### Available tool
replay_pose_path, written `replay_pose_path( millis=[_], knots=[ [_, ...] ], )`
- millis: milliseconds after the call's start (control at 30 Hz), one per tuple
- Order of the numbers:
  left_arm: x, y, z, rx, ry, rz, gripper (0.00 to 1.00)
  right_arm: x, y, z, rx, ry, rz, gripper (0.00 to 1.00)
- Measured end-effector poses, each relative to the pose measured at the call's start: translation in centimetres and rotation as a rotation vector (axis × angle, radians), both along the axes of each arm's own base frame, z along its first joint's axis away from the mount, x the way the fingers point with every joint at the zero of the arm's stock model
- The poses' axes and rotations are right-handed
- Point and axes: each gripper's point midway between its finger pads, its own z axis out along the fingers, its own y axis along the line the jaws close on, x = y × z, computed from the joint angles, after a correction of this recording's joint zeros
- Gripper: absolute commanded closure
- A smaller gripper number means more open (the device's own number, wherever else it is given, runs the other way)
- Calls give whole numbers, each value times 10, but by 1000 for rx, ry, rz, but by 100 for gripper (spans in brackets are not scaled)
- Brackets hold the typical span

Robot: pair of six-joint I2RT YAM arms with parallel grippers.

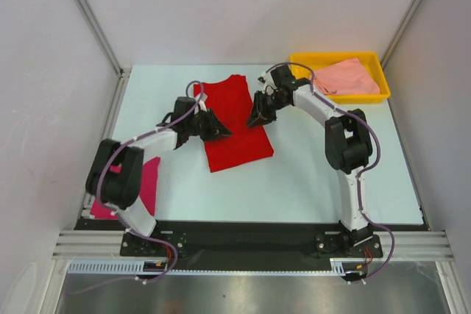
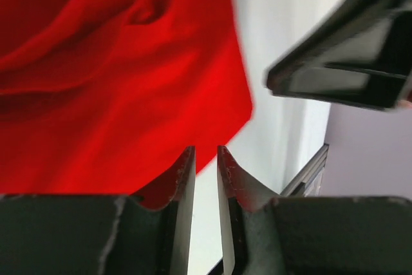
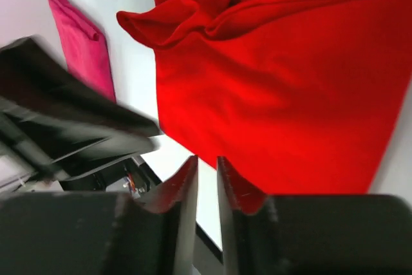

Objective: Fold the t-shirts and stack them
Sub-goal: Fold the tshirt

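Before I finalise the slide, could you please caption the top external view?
Left gripper and right gripper flank the red t-shirt; magenta t-shirt lies near-left, salmon t-shirt in the yellow tray.

The overhead camera sits high behind the arm bases, looking down and forward over the whole table (image 1: 316,182). Each wrist camera peers out from just behind its own fingers (image 2: 182,188), very close above the red t-shirt (image 1: 235,126). The left wrist view catches the right gripper (image 2: 283,83) at upper right. The right wrist view catches the left gripper (image 3: 145,138) at left and the magenta t-shirt (image 3: 80,43) at upper left. All three views share the red t-shirt.
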Motion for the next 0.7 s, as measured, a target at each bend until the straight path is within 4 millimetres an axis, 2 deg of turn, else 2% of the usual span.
replay_pose_path(
  millis=[33,100,200,367,533,700],
  knots=[
    [0,-2,-16,-1,41,-6,77,-1,4,-4,19,4,5,88],
    [0,-4,-37,-1,86,-12,77,3,9,-13,54,25,-4,91],
    [4,-7,-55,-7,114,-25,78,13,14,-30,101,45,-26,93],
    [31,-11,-55,-32,89,-32,78,29,20,-52,172,81,-68,95],
    [66,3,-53,-46,47,-7,80,46,20,-65,229,95,-99,95],
    [86,18,-69,-46,55,7,81,67,16,-81,262,123,-146,95]
  ],
)
